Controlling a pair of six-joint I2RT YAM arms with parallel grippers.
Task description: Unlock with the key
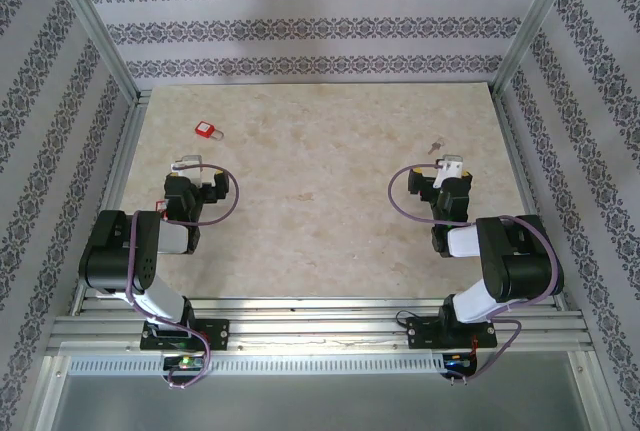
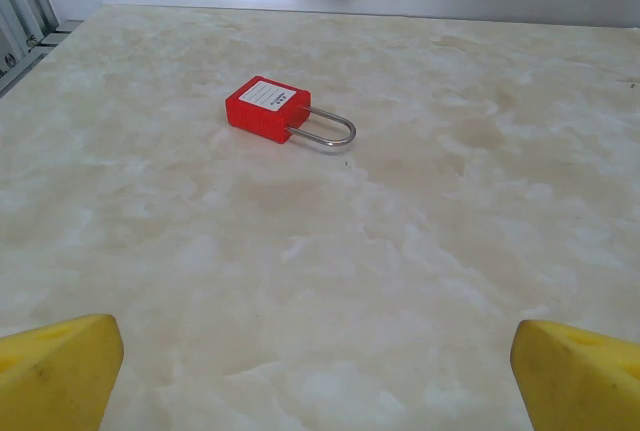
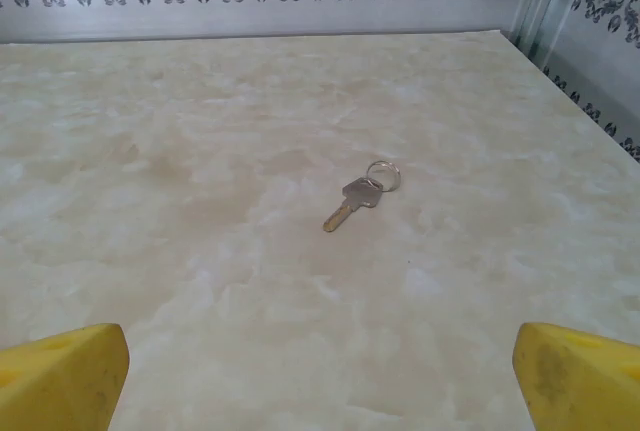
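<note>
A red padlock (image 1: 208, 130) with a silver shackle lies flat on the marble table (image 1: 320, 221) at the far left. In the left wrist view the padlock (image 2: 266, 109) lies ahead, shackle pointing right. My left gripper (image 1: 190, 165) sits a short way nearer than it, open, yellow fingertips (image 2: 60, 373) wide apart with nothing between them. A small silver key (image 1: 434, 145) on a ring lies at the far right. In the right wrist view the key (image 3: 352, 202) lies just ahead of my right gripper (image 1: 451, 165), which is open and empty.
Metal frame posts (image 1: 95, 31) and patterned walls (image 1: 320, 21) close in the table on three sides. A raised rail (image 1: 320, 326) runs along the near edge by both arm bases. Bare tabletop spans between the two arms.
</note>
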